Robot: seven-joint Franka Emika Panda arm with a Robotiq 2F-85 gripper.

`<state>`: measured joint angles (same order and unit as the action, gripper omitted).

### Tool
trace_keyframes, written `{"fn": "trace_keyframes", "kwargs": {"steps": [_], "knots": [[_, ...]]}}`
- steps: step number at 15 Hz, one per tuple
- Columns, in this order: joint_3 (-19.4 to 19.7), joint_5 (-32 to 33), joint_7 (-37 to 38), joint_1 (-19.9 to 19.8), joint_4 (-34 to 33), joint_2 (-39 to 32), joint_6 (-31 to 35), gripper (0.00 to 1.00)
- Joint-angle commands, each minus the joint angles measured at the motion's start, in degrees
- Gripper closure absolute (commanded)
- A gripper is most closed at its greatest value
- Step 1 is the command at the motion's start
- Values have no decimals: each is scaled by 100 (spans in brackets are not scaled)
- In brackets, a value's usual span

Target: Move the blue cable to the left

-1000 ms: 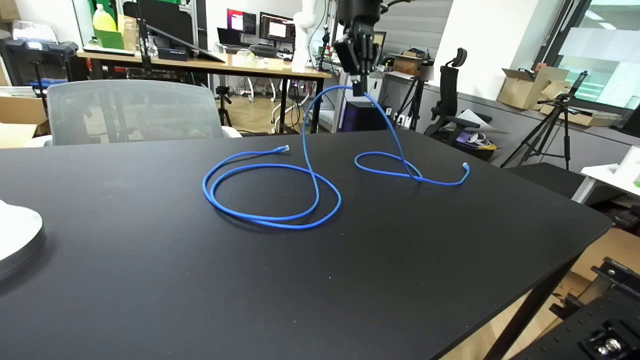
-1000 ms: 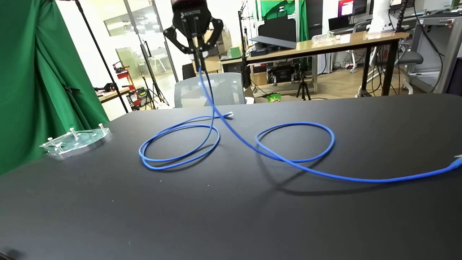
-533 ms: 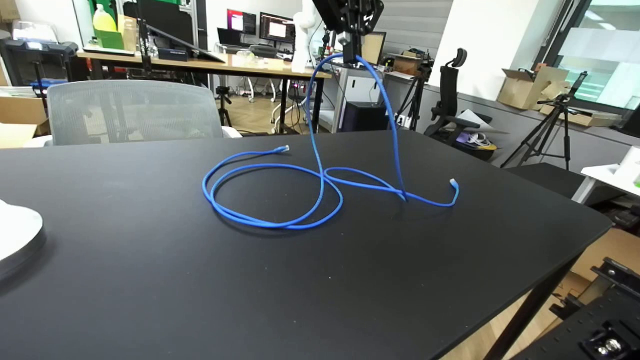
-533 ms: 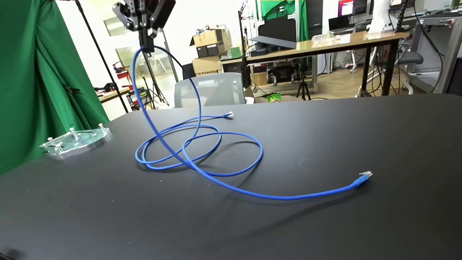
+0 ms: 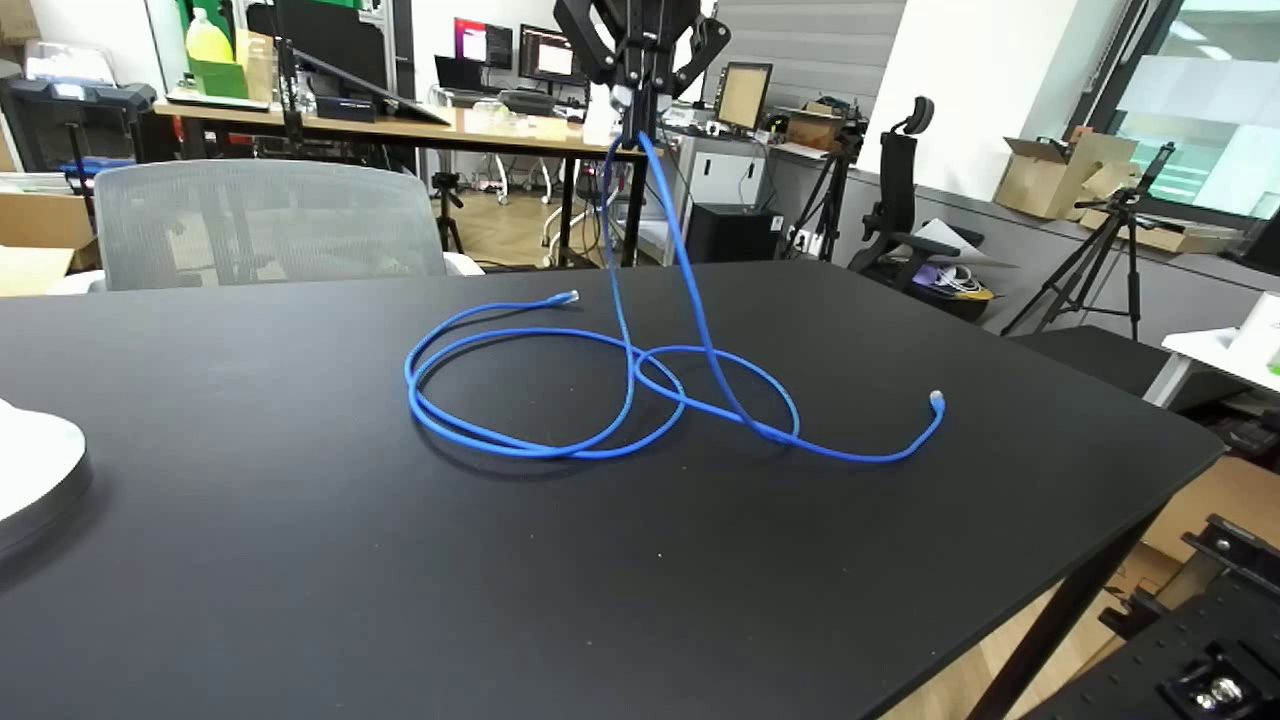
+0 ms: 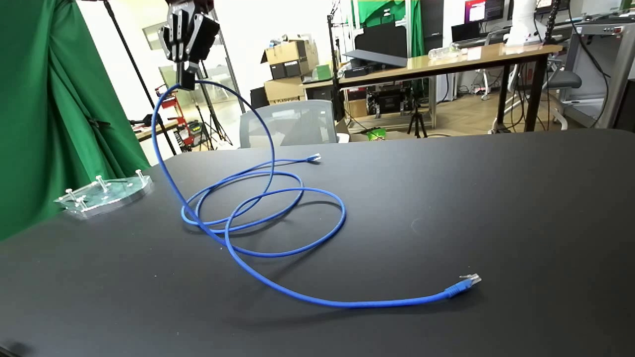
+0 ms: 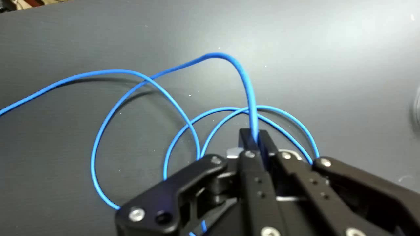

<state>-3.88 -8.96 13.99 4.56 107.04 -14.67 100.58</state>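
Observation:
The blue cable (image 5: 690, 270) is held up in a tall arch over the black table (image 5: 400, 600), as it also is in an exterior view (image 6: 273, 255). Its far loops and nearer loop lie on the tabletop and overlap. One pale-tipped end (image 6: 313, 158) lies at the back; the nearer end (image 6: 464, 286) lies towards the right. My gripper (image 5: 637, 135) is above the table, shut on the cable, and also shows in an exterior view (image 6: 187, 82). In the wrist view, the cable runs up between the fingertips (image 7: 256, 139); the pinched bit is hidden.
A clear plate with upright screws (image 6: 106, 196) lies at the table's left edge. A white rounded object (image 5: 35, 470) is at the left of an exterior view. A grey mesh chair (image 5: 270, 220) stands behind the table, with a wooden desk (image 5: 480, 125) farther back.
My gripper has moved left in both exterior views, rising and then lowering slightly. The cable's nearer loop slid left onto the far loops, and its nearer end moved towards the cameras.

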Motion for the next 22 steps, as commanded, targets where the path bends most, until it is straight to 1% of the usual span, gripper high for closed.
{"fn": "trace_keyframes", "kwargs": {"steps": [1,7,10,11,12,13,14,15,19,21,22], "knots": [[81,-409,873,59,-206,-284,374,98],[229,-572,2069,178,-144,-643,1610,98],[271,-553,2388,218,-149,-773,1930,98],[267,-544,2429,223,-153,-798,1976,89],[262,-541,2451,225,-155,-816,1993,68],[227,-602,2357,198,-158,-814,1967,64],[217,-607,2328,198,-147,-798,1944,64],[219,-556,2274,218,-89,-737,1982,59],[203,-310,1946,299,153,-439,2087,30],[162,-149,1602,328,282,-234,1919,18],[120,-47,1223,310,401,-80,1678,11]]}}
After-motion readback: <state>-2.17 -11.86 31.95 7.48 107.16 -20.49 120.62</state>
